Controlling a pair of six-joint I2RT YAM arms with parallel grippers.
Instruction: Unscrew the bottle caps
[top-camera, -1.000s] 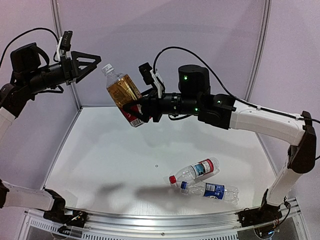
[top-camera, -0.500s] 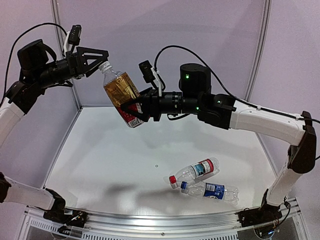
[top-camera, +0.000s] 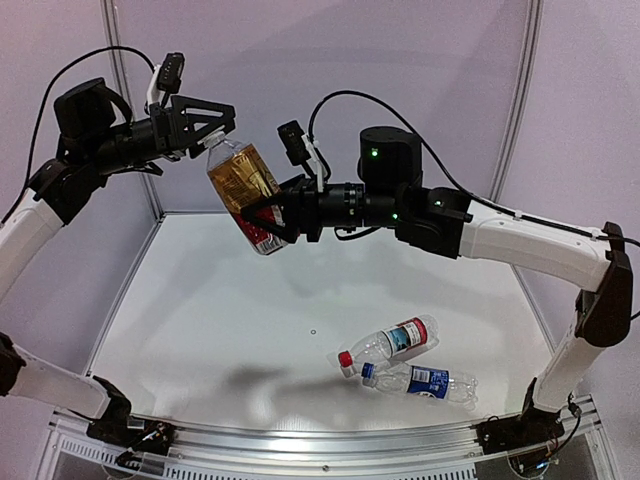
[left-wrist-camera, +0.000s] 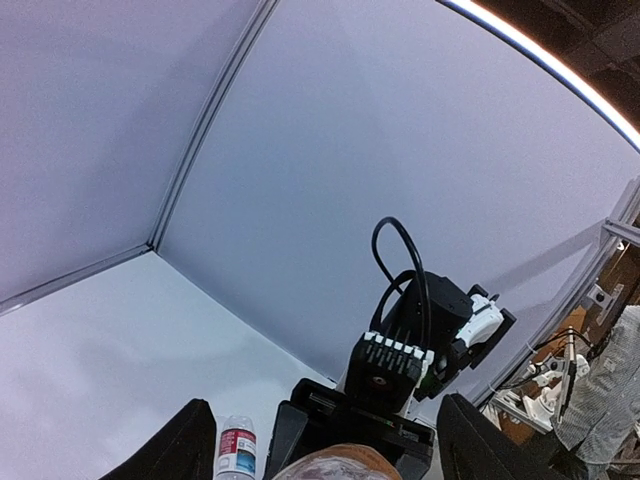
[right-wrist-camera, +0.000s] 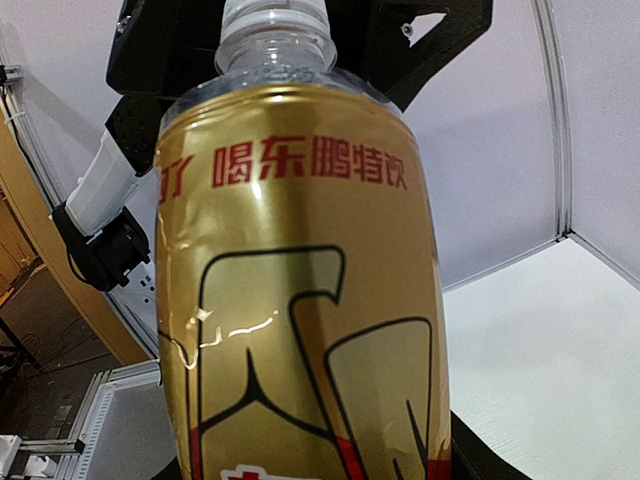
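Now that the left gripper (top-camera: 222, 128) has moved in a short way from just beside the amber bottle (top-camera: 245, 195), its two fingers stand on either side of that bottle's top. A second ago they were clear of it; half a second ago they were only reaching the tip. The jaws are spread wide and have not pinched. The white cap (top-camera: 212, 142) lies between them, mostly hidden in the top view, so I cannot tell whether either pad touches it. The left wrist view shows the rounded top of the amber bottle low between the fingers.

The right gripper (top-camera: 262, 225) is clamped on the amber bottle's lower body, over the label. It holds the bottle in the air, tilted, with the neck pointing up and toward the left arm. That hold looks the same across all three moments. The right wrist view is filled by the gold label, with the left gripper just beyond the neck.

My reading is that the approach is finished and closing on the cap comes next, followed by the twist. No cap looks to be off yet. Below the amber bottle and well apart from it, the red-capped bottle (top-camera: 395, 340) and blue-capped bottle (top-camera: 425, 381) lie touching each other on the table (top-camera: 200, 300), caps on.
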